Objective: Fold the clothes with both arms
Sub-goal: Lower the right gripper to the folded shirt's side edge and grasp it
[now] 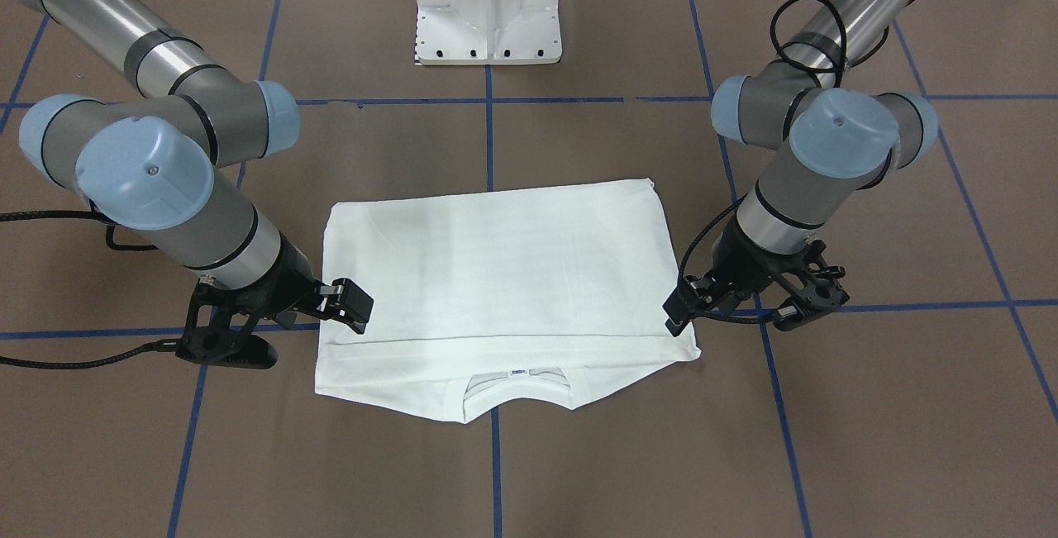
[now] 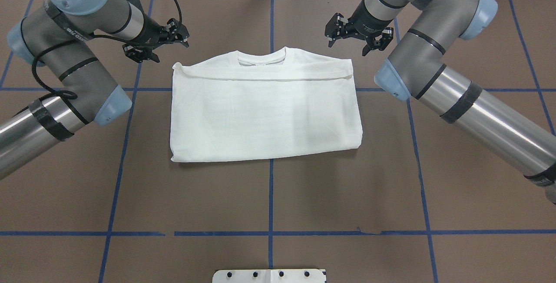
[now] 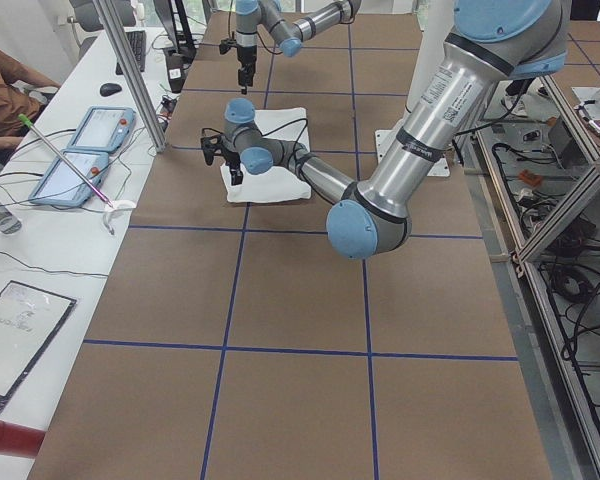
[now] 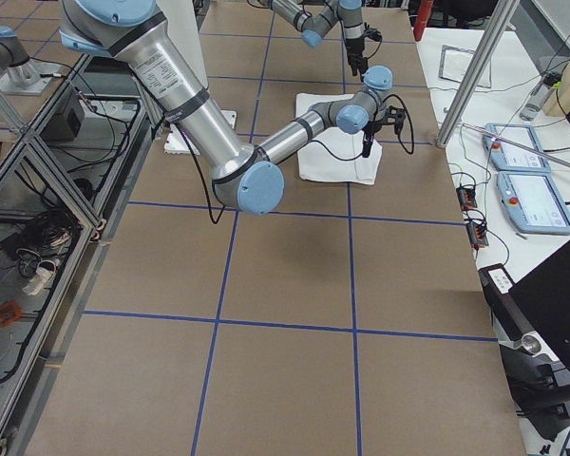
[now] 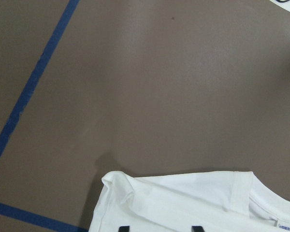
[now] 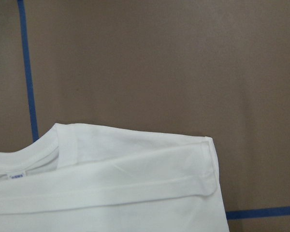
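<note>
The clothes are one white shirt (image 1: 496, 273) (image 2: 265, 113), folded into a flat rectangle mid-table. Its ribbed collar (image 2: 260, 59) and neck label (image 1: 518, 372) sit on the side away from the robot. My left gripper (image 2: 169, 46) (image 1: 679, 315) hovers open just off the shirt's collar-side corner, touching nothing. In the left wrist view two fingertips (image 5: 123, 228) stand apart above that corner of the shirt (image 5: 183, 203). My right gripper (image 2: 347, 46) (image 1: 355, 311) hangs open and empty near the opposite corner. The right wrist view shows only the shirt (image 6: 111, 193), no fingers.
The white pedestal base (image 1: 488, 17) (image 2: 269, 275) stands at the robot's side of the table. The brown tabletop carries blue tape lines (image 2: 271, 187). In the exterior left view a person (image 3: 0, 85) sits at a side bench with tablets (image 3: 90, 140).
</note>
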Controlling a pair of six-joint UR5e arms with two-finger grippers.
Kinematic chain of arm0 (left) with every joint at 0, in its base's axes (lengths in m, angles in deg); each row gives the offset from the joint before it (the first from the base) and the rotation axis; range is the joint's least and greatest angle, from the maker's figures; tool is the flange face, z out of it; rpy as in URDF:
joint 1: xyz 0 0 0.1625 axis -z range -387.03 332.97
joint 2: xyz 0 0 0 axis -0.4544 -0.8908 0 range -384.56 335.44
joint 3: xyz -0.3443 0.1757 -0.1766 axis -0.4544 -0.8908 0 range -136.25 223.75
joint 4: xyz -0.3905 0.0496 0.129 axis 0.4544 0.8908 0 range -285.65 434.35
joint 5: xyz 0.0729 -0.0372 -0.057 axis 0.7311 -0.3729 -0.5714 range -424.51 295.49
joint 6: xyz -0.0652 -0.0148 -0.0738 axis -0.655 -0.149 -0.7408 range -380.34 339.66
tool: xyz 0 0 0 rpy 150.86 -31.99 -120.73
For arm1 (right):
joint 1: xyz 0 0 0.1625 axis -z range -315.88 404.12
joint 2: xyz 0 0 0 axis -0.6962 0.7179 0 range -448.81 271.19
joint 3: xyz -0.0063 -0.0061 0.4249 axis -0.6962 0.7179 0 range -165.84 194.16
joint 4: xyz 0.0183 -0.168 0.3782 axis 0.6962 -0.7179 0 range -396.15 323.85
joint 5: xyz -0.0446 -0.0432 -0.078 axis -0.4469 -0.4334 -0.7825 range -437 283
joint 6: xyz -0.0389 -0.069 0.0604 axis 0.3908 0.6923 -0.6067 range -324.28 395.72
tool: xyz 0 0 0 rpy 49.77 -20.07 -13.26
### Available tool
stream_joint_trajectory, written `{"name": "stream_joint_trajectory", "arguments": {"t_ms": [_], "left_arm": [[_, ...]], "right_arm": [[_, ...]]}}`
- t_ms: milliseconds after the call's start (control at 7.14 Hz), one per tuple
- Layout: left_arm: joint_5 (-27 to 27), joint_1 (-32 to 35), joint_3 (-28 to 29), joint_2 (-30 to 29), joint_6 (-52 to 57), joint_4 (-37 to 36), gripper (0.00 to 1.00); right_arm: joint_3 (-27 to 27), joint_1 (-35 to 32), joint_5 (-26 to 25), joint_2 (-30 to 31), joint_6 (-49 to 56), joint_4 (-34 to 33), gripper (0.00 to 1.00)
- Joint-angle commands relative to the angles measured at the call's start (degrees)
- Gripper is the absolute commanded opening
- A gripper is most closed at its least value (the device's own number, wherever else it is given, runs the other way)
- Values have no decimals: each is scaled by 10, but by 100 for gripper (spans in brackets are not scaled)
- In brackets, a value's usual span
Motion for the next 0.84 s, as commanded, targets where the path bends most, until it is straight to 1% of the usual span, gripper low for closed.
{"name": "stream_joint_trajectory", "arguments": {"t_ms": [0, 140, 280, 420, 700], "left_arm": [[1, 1, -12, 5, -1, -1, 99], [2, 2, -15, 7, -1, -1, 99], [8, 2, -24, 7, -1, -1, 99], [17, 1, -30, 7, -6, -2, 99], [30, 1, -36, 7, -9, -4, 99]], "right_arm": [[-102, 39, -13, 94, -4, -4, 100], [-141, 68, -29, 145, -4, -5, 100], [-157, 97, -34, 168, -5, -4, 100], [-154, 124, -55, 170, -7, -6, 100], [-149, 148, -64, 170, -7, -6, 98]]}}
